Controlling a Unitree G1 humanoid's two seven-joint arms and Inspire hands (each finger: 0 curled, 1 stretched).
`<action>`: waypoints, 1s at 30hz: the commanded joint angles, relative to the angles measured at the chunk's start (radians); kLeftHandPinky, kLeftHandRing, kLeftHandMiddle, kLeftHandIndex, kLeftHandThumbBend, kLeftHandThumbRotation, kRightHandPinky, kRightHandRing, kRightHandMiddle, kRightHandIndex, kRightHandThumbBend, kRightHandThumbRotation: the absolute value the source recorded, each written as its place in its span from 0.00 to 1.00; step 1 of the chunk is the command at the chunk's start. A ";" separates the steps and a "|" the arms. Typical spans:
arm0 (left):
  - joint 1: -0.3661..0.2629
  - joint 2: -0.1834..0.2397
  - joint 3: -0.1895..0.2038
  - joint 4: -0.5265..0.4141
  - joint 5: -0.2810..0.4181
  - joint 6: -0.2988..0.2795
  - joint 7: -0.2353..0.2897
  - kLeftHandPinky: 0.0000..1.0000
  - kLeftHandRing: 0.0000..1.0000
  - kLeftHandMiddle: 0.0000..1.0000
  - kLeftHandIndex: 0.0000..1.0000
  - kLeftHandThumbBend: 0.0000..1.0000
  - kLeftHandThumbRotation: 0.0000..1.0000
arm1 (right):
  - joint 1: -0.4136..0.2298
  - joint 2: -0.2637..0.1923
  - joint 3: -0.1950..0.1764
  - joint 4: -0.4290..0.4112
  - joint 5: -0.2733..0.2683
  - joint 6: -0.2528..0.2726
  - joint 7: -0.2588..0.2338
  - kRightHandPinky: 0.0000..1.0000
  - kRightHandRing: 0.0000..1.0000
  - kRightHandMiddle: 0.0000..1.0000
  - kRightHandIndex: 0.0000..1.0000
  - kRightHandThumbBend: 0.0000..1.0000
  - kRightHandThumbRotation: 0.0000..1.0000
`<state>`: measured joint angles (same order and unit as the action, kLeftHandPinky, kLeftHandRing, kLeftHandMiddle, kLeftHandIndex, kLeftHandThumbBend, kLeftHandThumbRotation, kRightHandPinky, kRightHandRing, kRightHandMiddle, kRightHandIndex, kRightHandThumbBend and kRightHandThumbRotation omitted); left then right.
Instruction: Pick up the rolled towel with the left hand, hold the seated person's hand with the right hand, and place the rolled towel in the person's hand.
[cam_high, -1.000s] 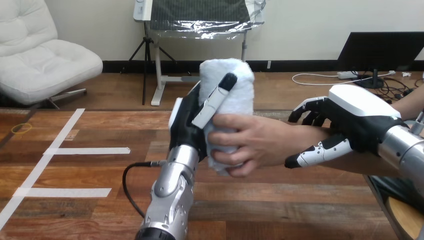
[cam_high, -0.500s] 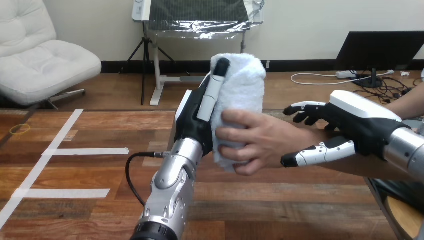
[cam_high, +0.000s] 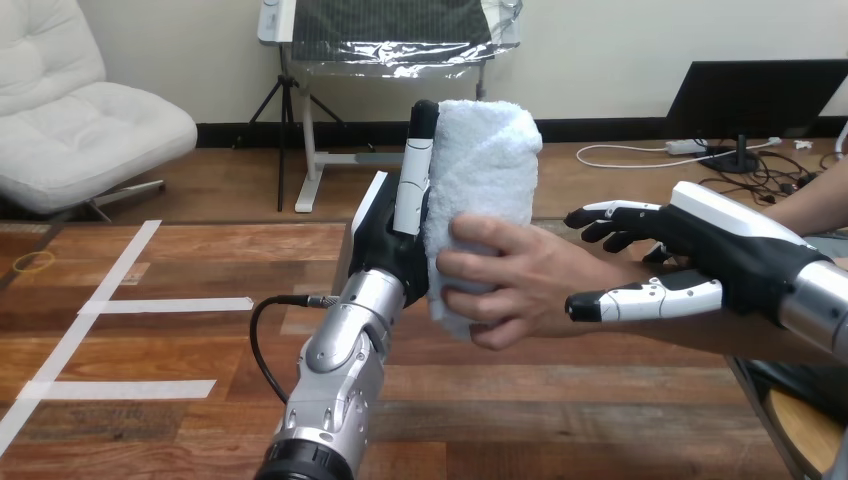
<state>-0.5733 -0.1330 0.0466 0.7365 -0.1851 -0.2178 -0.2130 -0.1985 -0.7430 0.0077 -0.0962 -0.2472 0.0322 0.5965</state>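
White terry roll: the rolled towel (cam_high: 485, 180) is held upright above the table (cam_high: 150, 400). The person's hand (cam_high: 520, 290) is closed round the towel's lower half from the right, with the fingers across its front. The left hand (cam_high: 390, 240) is set against the towel's left side. One finger is seen straight, laid up that side to the top edge, and none is seen curled round the roll, so this hand is read as open. The right hand (cam_high: 720, 250) is placed right of the towel, at the person's wrist, with its fingers straight: thumb on the near side, fingers on the far side. Whether the wrist is touched cannot be told.

Handling, as judged: light, soft, easily squashed, neither slippery nor fragile. A loose roll may be expected to unwind if taken by one end, so the middle of the roll, across the wraps, is judged the best hold. Some sag above the person's grip may be expected.
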 joint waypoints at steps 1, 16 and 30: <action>-0.060 0.019 -0.006 -0.058 0.009 0.000 -0.022 1.00 0.95 0.93 0.92 0.76 1.00 | 0.015 0.022 -0.029 -0.010 0.038 -0.031 -0.025 0.64 0.83 0.86 0.89 1.00 0.81; -0.014 0.072 0.010 -0.095 0.013 -0.013 -0.036 1.00 0.93 0.92 0.91 0.77 0.99 | 0.098 0.107 -0.111 -0.010 0.088 -0.168 -0.203 0.64 0.80 0.84 0.86 1.00 0.98; 0.044 0.107 0.017 -0.168 0.015 -0.006 -0.027 0.99 0.93 0.91 0.90 0.83 0.96 | 0.154 0.240 -0.175 -0.041 0.234 -0.201 -0.311 0.78 0.87 0.87 0.87 0.95 1.00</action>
<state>-0.5409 -0.0523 0.0556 0.6429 -0.1806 -0.2175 -0.2431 -0.0371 -0.5521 -0.1269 -0.1062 -0.0516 -0.1443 0.3254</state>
